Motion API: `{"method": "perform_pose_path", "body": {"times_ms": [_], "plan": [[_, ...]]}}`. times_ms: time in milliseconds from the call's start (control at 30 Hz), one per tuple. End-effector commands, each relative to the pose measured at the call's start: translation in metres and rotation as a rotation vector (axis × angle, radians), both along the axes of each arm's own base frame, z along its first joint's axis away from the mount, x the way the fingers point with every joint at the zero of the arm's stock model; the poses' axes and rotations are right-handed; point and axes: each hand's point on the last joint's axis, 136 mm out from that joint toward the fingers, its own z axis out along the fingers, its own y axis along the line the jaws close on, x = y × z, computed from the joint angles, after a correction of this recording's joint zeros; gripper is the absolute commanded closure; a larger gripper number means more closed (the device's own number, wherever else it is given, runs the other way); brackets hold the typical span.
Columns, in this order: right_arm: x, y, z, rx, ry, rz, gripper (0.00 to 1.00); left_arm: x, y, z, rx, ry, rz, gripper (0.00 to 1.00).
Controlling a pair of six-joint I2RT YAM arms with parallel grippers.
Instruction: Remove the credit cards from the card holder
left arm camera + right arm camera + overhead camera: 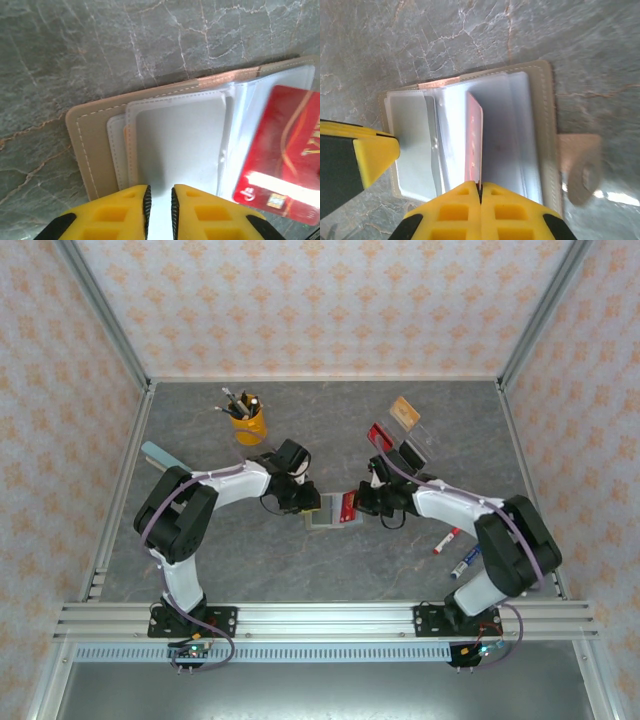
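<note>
Fingers of the right hand (480, 186) are clamped together on the near edge of a thin red plastic credit card (474, 135). The card tilts up among the clear sleeves of a small tan-grey bifold card holder (547, 95). That holder lies open and flat on the grey marbled counter (580, 40), between the 2 arms.

At its opposite side sits the left hand (159, 190), its 2 yellow fingers (120, 210) a narrow gap apart over an empty clear sleeve — whether they pinch it I cannot tell.

Farther back on the right lie 3 more cards, a tan-orange card (405, 412), a second red card (379, 434) and a black card. A yellow cup of pens (247, 425) stands back left, and 2 markers (447, 540) lie near the right arm's base.
</note>
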Motion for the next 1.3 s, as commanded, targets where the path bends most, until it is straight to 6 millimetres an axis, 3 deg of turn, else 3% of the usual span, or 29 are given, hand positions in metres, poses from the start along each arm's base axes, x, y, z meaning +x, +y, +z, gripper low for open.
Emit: {"method": "perform_pose_path", "body": {"times_ms": [0, 167, 333, 467, 633, 800, 1033, 1267], "plan": [[-0.004, -0.017, 0.02, -0.061, -0.067, 0.0, 1.0, 0.007, 0.004, 0.024, 0.027, -0.049, 0.011, 0.67], [0.013, -0.026, 0.088, -0.093, -0.277, 0.019, 1.0, 0.016, 0.012, 0.066, 0.052, -0.139, 0.028, 0.39], [0.041, -0.046, 0.142, -0.267, -0.461, 0.024, 1.0, 0.015, 0.048, 0.084, 0.173, -0.202, 0.085, 0.24], [0.065, -0.049, 0.168, -0.389, -0.549, 0.083, 1.0, 0.008, 0.081, 0.089, 0.259, -0.234, 0.136, 0.14], [0.099, -0.041, 0.18, -0.532, -0.599, 0.227, 1.0, -0.004, 0.122, 0.088, 0.356, -0.255, 0.206, 0.02], [0.134, -0.034, 0.174, -0.532, -0.568, 0.321, 1.0, -0.012, 0.136, 0.084, 0.357, -0.247, 0.232, 0.0], [0.169, -0.06, 0.13, -0.586, -0.418, 0.414, 1.0, -0.02, 0.145, 0.083, 0.355, -0.249, 0.246, 0.0], [0.178, -0.066, 0.081, -0.599, -0.276, 0.509, 1.0, -0.021, 0.139, 0.079, 0.323, -0.234, 0.235, 0.0]]}}
